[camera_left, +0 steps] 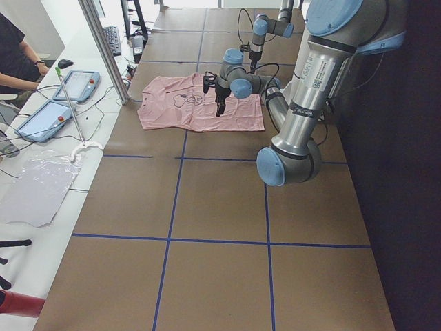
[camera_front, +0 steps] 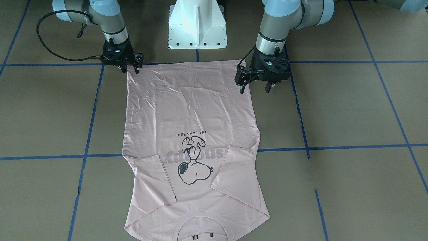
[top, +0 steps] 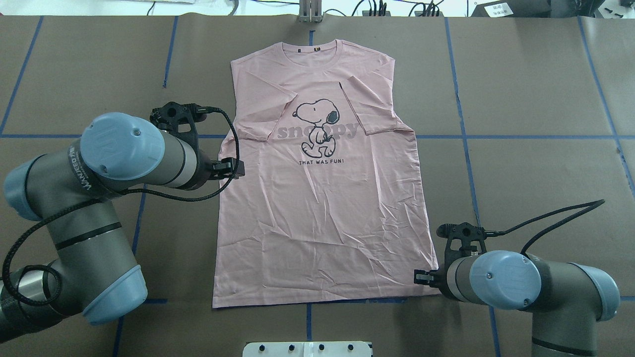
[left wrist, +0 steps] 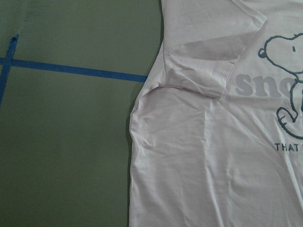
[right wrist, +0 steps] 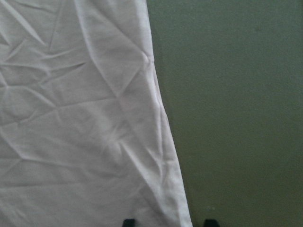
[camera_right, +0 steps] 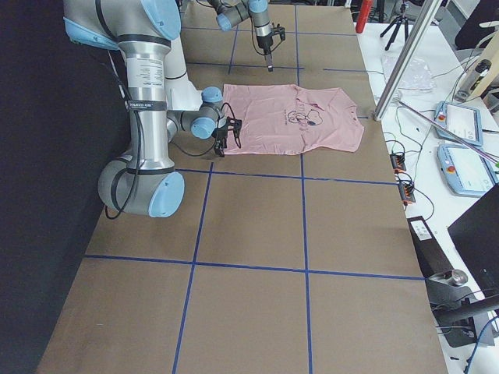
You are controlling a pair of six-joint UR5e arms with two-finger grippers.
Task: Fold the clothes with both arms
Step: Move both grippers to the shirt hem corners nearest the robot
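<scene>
Tabletop (camera_front: 351, 107) bears the T-shirt (camera_front: 190, 107); left gripper (camera_front: 254, 87) and right gripper (camera_front: 131, 69) gape empty at its edges.

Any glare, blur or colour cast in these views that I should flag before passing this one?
Overhead exterior: even light, sharp, the T-shirt print reads clearly. Exterior front-facing: the white base pedestal is bright but keeps its detail. Right wrist-mounted: soft and dim, the table tinted green. Left wrist-mounted: the same green cast, yet the lettering is legible.
</scene>
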